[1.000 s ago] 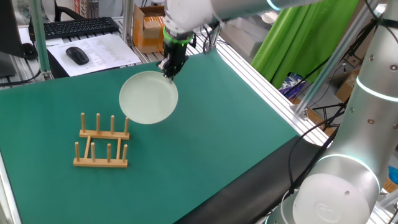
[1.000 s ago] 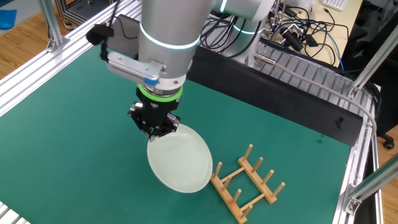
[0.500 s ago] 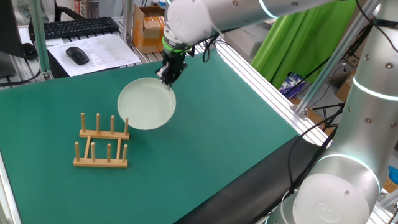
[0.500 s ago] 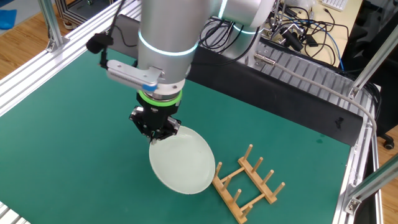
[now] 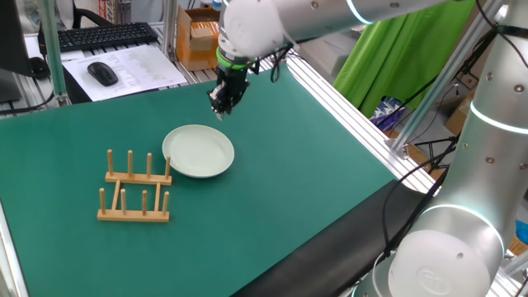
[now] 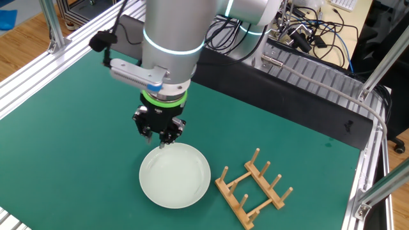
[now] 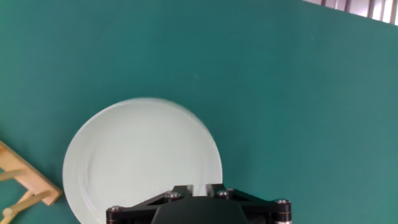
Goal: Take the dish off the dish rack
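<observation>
The tool (image 6: 160,135) hangs pointing down above the green counter (image 6: 77,121), in the left-centre of the other fixed view and the upper middle of one fixed view (image 5: 223,103). Its jaws look parted by a small gap and nothing sits between them; the fingertips are small and dark in both fixed views, so how far they stand apart cannot be read closely. In the hand view the tool's black body shows at the bottom edge, and the jaws themselves are in sight, a small gap between their tips.

The dish (image 6: 174,174) lies flat on the counter, rim up, free of the tool. In the other fixed view it sits just below the tool, its upper rim close under the fingertips; in one fixed view (image 5: 199,151) it lies below and slightly left of the tool. In the hand view (image 7: 142,158) it fills the lower left, its near edge passing under the tool's body.

The dish rack (image 6: 250,187) stands empty to the right of the dish in the other fixed view, close by, with the nearest pegs almost at the rim. In one fixed view (image 5: 136,186) it is lower left of the dish.

Judged from this, the main work is done: the dish is off the rack and resting on the counter. What seems left is only for the tool to lift clear.
</observation>
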Controlling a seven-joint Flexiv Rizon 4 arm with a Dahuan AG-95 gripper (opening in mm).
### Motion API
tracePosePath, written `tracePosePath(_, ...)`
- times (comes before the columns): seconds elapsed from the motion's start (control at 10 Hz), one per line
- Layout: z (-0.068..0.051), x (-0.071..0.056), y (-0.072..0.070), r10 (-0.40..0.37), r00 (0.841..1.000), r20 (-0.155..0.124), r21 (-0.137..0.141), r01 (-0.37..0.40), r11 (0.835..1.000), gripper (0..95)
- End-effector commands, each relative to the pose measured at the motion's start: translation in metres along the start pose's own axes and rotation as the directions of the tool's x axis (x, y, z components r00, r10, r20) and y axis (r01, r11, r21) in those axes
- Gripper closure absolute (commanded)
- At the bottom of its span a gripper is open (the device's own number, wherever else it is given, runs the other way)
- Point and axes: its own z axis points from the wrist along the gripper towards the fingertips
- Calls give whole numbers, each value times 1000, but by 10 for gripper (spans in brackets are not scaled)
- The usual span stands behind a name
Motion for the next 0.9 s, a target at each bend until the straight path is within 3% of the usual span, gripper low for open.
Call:
tracePosePath(0.1,-12,-1,-3,0,999,-49,-34,-1,999,760)
tracePosePath(0.3,-19,-2,-3,0,998,-56,-43,-2,999,760)
tracePosePath(0.4,-21,-3,-2,0,998,-58,-48,-2,999,950)
tracePosePath(0.9,-44,-13,8,12,995,-101,-53,-18,998,950)
